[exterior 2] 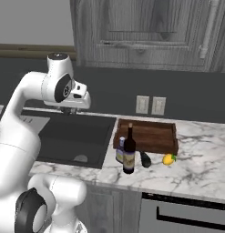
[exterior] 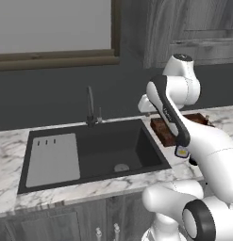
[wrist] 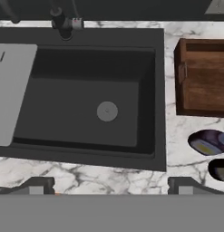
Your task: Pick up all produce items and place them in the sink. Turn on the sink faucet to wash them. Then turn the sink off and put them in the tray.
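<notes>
The end effector (wrist: 111, 183) is hanging above the front rim of the sink (wrist: 86, 131) with its two finger tips spread wide and nothing between them. The sink's basin is lying bare apart from its round silver drain (wrist: 107, 111), with the lighter drainboard panel (exterior: 53, 159) sitting at its left end. The sink faucet (exterior: 90, 107) is standing upright at the back rim, on the marble table (exterior 2: 200, 164). The wooden tray (exterior 2: 148, 135) is resting on the table just beside the sink's right edge. In front of the tray, a dark wine bottle (exterior 2: 129, 151) is standing tall with a small blue-capped bottle (exterior 2: 120, 151) close at its left side; both are standing between the sink and the produce. The dark green oval item (exterior 2: 145, 159) is lying just right of the wine bottle, and the yellow lemon-like fruit (exterior 2: 168, 159) is sitting near it, further right, close to the tray's front wall.
</notes>
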Robot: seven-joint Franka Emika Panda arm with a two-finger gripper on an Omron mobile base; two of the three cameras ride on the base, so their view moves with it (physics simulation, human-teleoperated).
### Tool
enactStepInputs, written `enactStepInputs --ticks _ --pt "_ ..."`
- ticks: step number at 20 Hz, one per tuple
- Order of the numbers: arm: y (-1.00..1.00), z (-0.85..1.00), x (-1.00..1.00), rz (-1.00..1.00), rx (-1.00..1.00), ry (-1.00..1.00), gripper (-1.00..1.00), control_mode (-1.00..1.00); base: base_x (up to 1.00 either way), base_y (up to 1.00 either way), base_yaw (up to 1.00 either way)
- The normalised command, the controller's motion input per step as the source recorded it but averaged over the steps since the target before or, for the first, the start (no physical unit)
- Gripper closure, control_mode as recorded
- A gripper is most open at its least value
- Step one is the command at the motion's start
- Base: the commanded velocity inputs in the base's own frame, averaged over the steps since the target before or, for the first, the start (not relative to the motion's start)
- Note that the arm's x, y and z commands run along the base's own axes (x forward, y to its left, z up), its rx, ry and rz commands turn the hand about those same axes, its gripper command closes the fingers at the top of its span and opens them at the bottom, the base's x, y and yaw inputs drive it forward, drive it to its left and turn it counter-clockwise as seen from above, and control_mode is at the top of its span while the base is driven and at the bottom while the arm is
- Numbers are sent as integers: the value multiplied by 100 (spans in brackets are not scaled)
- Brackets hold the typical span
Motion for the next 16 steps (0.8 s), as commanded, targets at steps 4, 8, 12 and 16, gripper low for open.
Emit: enactStepInputs --ticks 4,8,12,16 --pt "0 0 0 0 0 0 -100 100 23 -65 0" --pt "0 0 0 0 0 0 -100 100 36 -65 0" --pt "0 0 0 0 0 0 -100 100 52 -35 0" --pt "0 0 0 0 0 0 -100 100 41 -19 0"
